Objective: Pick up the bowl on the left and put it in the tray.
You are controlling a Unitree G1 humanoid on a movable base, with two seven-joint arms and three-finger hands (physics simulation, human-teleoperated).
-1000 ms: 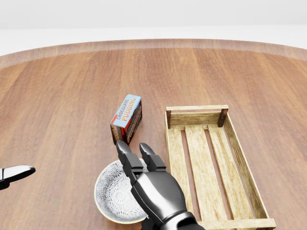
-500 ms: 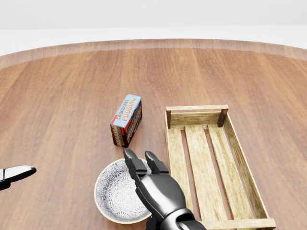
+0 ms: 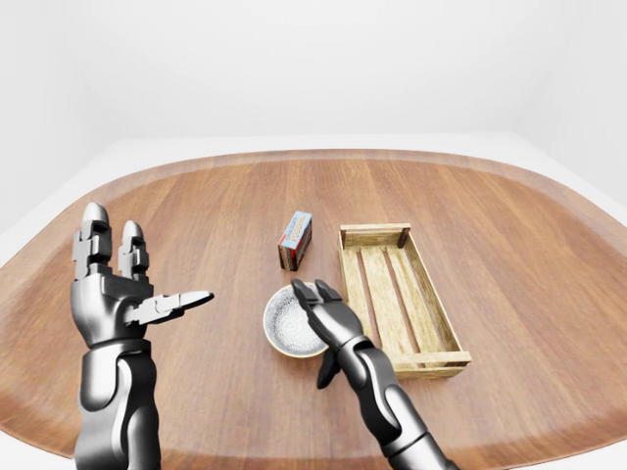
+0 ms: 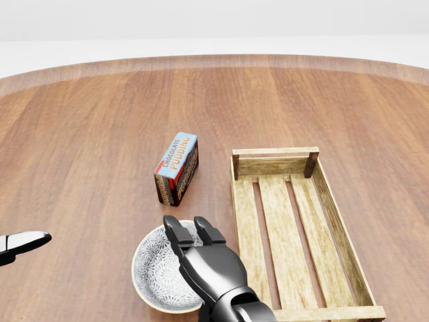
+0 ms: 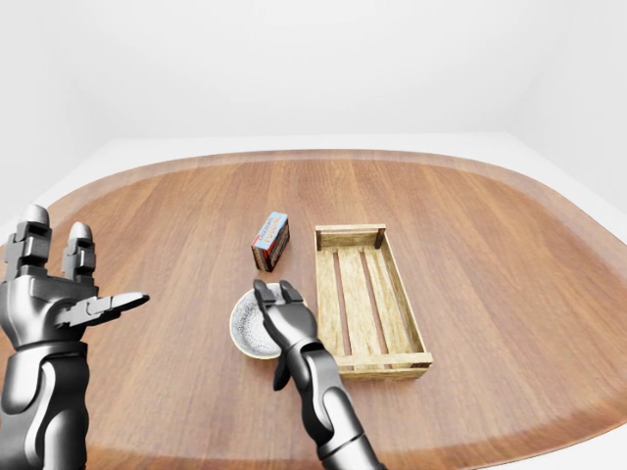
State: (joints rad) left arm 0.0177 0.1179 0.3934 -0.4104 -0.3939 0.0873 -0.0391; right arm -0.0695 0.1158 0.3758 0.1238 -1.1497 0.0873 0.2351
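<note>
with fingers spread, the dark metal right hand (image 4: pixel 211 268) hovers over the right rim of the white patterned bowl (image 4: pixel 155 272), which sits just left of the slatted wooden tray (image 4: pixel 275 153) in the head view; it should drop lower and pinch that rim before lifting.

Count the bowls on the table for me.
1. The bowl lies just left of the tray in the head view, partly covered by the right hand. No second bowl shows in any view.
</note>
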